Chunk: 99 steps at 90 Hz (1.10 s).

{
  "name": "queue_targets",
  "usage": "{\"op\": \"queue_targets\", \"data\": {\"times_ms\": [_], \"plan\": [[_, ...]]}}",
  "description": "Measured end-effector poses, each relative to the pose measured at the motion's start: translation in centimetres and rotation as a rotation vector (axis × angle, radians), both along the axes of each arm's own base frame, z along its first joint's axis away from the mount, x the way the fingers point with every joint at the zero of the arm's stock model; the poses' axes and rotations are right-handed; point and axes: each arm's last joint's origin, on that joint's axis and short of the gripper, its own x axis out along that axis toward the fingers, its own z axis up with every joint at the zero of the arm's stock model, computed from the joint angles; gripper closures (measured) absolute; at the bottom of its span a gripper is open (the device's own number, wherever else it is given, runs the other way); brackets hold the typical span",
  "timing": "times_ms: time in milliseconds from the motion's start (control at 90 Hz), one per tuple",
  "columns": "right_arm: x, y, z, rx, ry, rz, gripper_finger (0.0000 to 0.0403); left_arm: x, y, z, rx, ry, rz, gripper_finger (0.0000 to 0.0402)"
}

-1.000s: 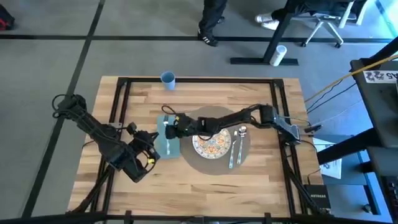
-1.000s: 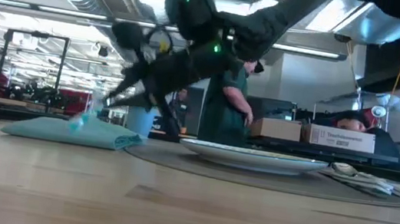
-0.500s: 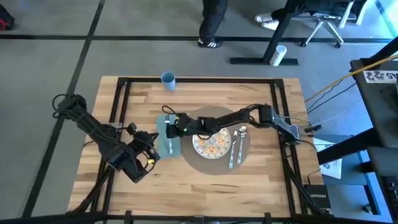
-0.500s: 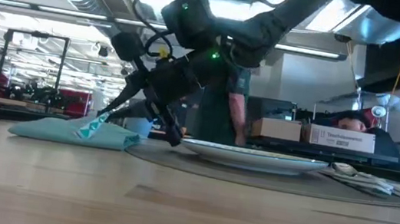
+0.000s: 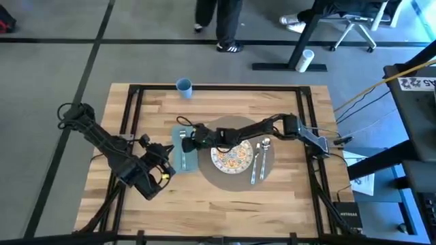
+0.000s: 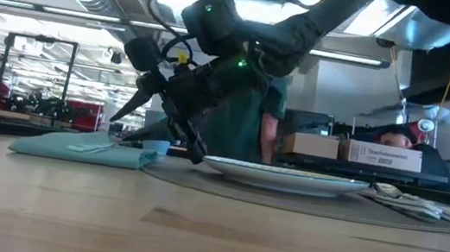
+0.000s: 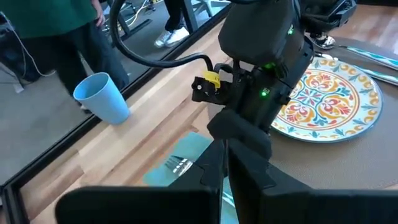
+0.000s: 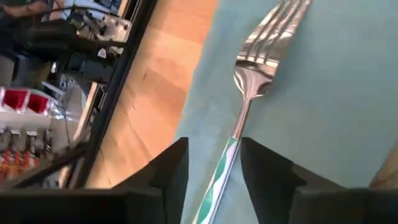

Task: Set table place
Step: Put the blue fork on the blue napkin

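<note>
A fork point(image 8: 258, 59) with a green-and-white handle lies flat on the teal napkin point(image 5: 178, 160), left of the patterned plate point(image 5: 231, 158). The plate sits on the round grey-brown placemat point(image 5: 271, 165) on the wooden table point(image 5: 136, 122). My right gripper point(image 8: 214, 163) reaches across the plate and stands open just above the napkin. Its fingers stand on either side of the fork's handle without touching it, also in the low view point(image 6: 154, 138). My left gripper point(image 5: 165, 174) waits shut, near the table's left front.
A spoon point(image 5: 263, 151) and a knife point(image 5: 253, 168) lie on the placemat right of the plate. A blue cup point(image 5: 184, 86) stands at the table's far edge. A person stands beyond the far edge. Bare wood lies along the near edge.
The fork was held tilted in my right gripper, one end on the napkin. It now lies flat on the napkin. The gripper has opened and let go, staying low over the handle. The person beyond the table has stepped leftward.
</note>
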Motion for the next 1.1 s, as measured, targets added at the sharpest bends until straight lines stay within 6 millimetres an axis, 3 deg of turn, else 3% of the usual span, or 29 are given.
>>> {"op": "queue_targets", "data": {"times_ms": [211, 344, 633, 889, 1100], "plan": [[0.4, 0.1, 0.8, -0.07, 0.007, 0.082, 0.0266, 0.0, 0.0, 0.0, -0.001, 0.0, 0.0, 0.0398], [0.7, 0.2, 1.6, -0.136, 0.097, 0.166, 0.0264, 0.0, 0.0, 0.0, -0.001, 0.0, 0.0, 0.0398], [1.1, 0.0, 5.5, -0.407, 0.349, 0.364, 0.0264, 0.0, 0.0, 0.0, -0.023, -0.013, 0.012, 0.0398], [-2.3, 2.0, 6.3, -0.545, 0.771, 0.598, 0.0264, 0.2, 0.4, -0.4, -0.164, 0.022, 0.077, 0.0398], [-5.4, 4.4, 6.8, -0.647, 0.986, 0.704, 0.0267, 0.2, 0.6, -0.4, -0.169, 0.036, 0.093, 0.0398]]}}
